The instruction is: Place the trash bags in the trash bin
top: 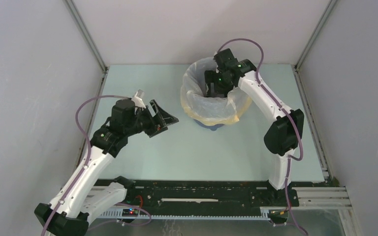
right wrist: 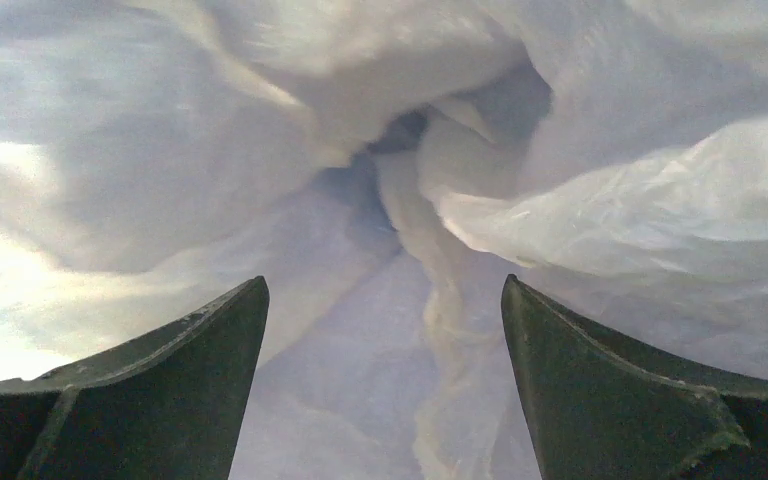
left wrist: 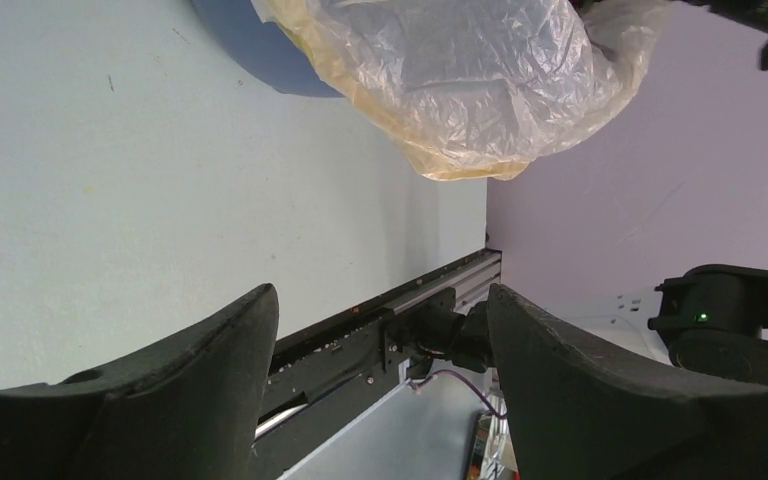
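The translucent pale trash bag [top: 195, 101] lines the blue trash bin [top: 209, 126], and its yellow-edged rim hangs down over the outside. Only a strip of the bin shows beneath the bag. My right gripper [top: 213, 91] reaches down into the bag's mouth. In the right wrist view it [right wrist: 385, 292] is open, with crumpled folds of the bag [right wrist: 610, 200] ahead and nothing between the fingers. My left gripper [top: 169, 118] hovers above the table left of the bin, open and empty. The left wrist view shows the draped bag [left wrist: 480, 80] and the bin [left wrist: 250, 50] beyond the left gripper [left wrist: 380, 300].
Pale walls with metal corner posts [top: 86, 34] close in the table on three sides. A black rail [top: 202, 189] runs along the near edge between the arm bases. The right arm's elbow [top: 283, 130] stands right of the bin.
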Robot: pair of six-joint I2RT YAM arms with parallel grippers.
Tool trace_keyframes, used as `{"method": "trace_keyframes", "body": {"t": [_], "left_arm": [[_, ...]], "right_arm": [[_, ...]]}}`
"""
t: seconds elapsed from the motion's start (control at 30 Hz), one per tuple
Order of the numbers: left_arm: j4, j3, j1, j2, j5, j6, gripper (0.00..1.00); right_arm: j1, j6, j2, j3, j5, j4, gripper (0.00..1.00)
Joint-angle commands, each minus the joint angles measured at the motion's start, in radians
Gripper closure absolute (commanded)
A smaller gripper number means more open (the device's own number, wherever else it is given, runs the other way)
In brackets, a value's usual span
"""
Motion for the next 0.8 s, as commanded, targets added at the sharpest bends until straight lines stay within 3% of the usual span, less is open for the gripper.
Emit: {"method": "trace_keyframes", "body": {"t": [0.0,0.47,0.63,0.77], "left_arm": [[0.035,-0.040,-0.005,-0.022,0.009,-0.024,0.19],[0.038,-0.059,-0.005,-0.054,0.010,-0.043,0.19],[0.028,-0.065,-0.005,-0.070,0.003,-0.045,0.19],[0.028,-0.080,-0.005,-0.081,0.001,-0.053,0.19]], "right_arm": [[0.046,0.023,-0.032,0.167,0.011,-0.019,0.05],[0.201,-0.014,0.090,0.280,-0.052,0.056,0.07],[0.186,-0.024,0.119,0.347,-0.019,-0.019,0.07],[0.132,-0.011,0.016,0.231,0.000,-0.033,0.07]]}}
